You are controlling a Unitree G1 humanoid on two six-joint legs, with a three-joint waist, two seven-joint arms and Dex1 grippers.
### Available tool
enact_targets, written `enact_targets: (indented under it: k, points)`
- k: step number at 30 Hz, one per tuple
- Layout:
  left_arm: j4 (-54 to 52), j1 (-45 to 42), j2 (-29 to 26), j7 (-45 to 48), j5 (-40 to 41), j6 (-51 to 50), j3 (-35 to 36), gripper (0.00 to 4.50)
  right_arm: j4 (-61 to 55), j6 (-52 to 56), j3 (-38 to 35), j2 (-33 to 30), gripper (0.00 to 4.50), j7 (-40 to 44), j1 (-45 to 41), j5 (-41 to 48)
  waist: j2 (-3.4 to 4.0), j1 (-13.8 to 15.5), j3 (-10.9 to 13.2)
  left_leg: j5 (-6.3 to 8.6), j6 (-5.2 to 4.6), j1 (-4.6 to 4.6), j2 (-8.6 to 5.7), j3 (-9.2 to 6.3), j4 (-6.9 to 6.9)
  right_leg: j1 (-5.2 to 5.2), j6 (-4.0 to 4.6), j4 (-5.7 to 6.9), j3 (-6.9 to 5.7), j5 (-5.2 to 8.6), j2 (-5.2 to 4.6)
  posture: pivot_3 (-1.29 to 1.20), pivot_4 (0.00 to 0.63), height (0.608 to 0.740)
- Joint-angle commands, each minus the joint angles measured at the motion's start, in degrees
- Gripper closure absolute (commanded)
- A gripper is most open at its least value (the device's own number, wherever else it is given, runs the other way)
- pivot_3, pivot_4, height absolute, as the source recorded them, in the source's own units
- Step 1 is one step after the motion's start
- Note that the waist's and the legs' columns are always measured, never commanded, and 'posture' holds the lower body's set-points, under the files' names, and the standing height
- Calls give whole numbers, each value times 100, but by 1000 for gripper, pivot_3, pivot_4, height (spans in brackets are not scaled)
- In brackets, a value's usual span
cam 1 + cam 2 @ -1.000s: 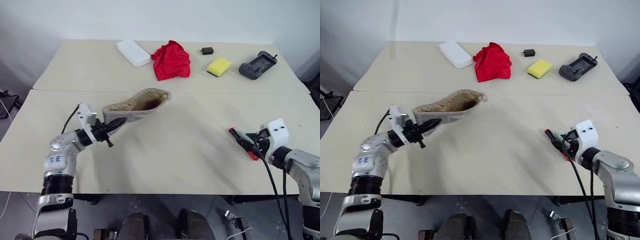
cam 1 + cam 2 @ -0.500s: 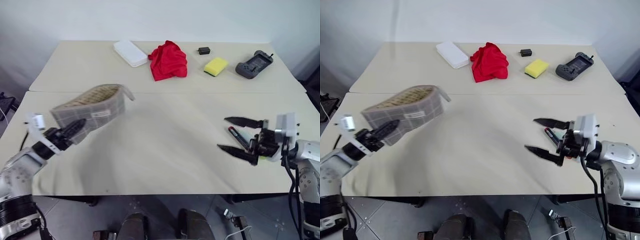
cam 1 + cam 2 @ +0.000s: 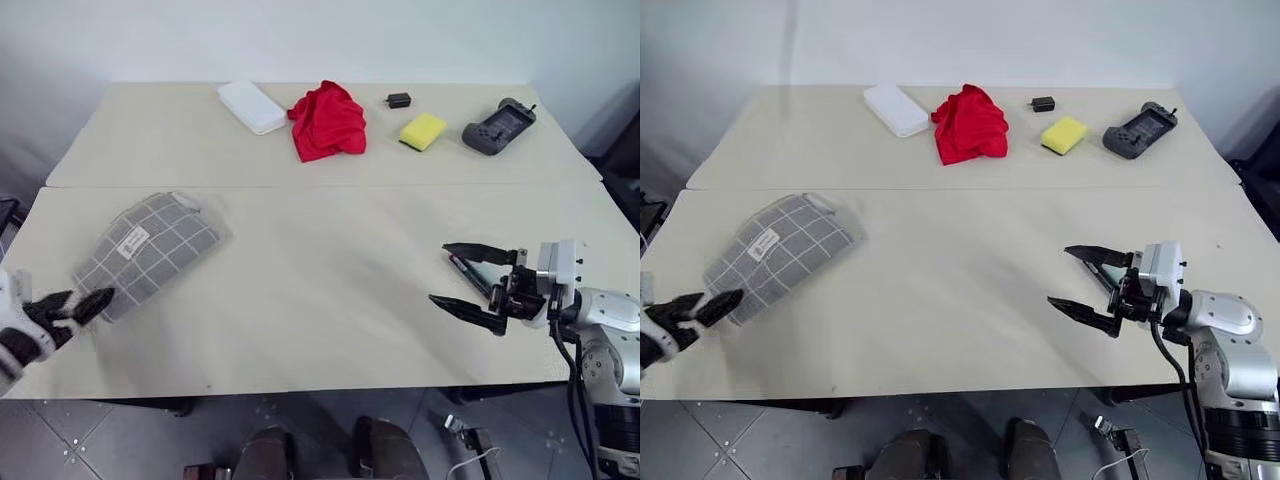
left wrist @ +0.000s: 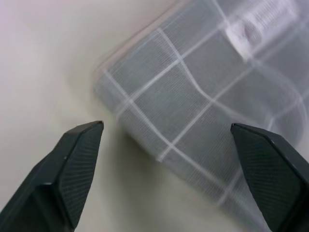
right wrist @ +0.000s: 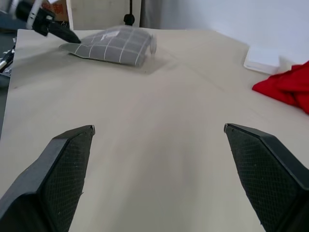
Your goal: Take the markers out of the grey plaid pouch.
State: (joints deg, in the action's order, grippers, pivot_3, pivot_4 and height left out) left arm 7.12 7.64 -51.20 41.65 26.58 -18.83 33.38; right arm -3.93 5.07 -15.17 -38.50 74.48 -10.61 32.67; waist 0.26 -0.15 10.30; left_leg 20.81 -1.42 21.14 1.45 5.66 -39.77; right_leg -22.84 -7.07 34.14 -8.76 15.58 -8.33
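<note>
Both hands, left [image 3: 62,305] and right [image 3: 472,287], gape wide and empty; the grey plaid pouch [image 3: 148,249] lies released on the table [image 3: 320,290].

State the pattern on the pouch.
Grey fabric with a white grid, on the plaid pouch; clearest in the left wrist view.

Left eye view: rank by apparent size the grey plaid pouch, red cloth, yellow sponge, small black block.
1. Grey plaid fabric pouch, largest, though it lies nearer the camera than the rest.
2. Crumpled red cloth.
3. Yellow rectangular sponge.
4. Small black block, smallest.
</note>
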Motion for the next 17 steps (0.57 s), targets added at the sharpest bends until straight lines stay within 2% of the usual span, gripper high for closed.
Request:
enact_targets:
  k: [1,4,7,17]
  points:
    - [128,83,-87,1196,-220,1969,213,14,-14,-105,-58,-191,0,193,-12,86,11,28,4,0,0,0,21,0,0,-1,1,0,0,1,-1,0,150,740]
    - [-602,282,-79,1807,389,1586,279,14,178,-97,-77,-301,0,268,-121,66,11,12,4,0,0,8,27,-4,-2,-13,6,11,-1,3,-5,0,150,740]
    - [-1226,452,57,2022,429,1587,-11,14,279,-179,34,-353,0,438,-207,41,17,-3,8,4,-7,4,23,6,-3,-14,5,17,2,3,-14,0,150,740]
    - [-1688,345,562,1473,128,1545,-380,14,346,-638,300,-289,0,548,-57,-188,20,10,10,5,-10,4,25,8,-13,-15,4,28,5,3,-10,0,150,740]
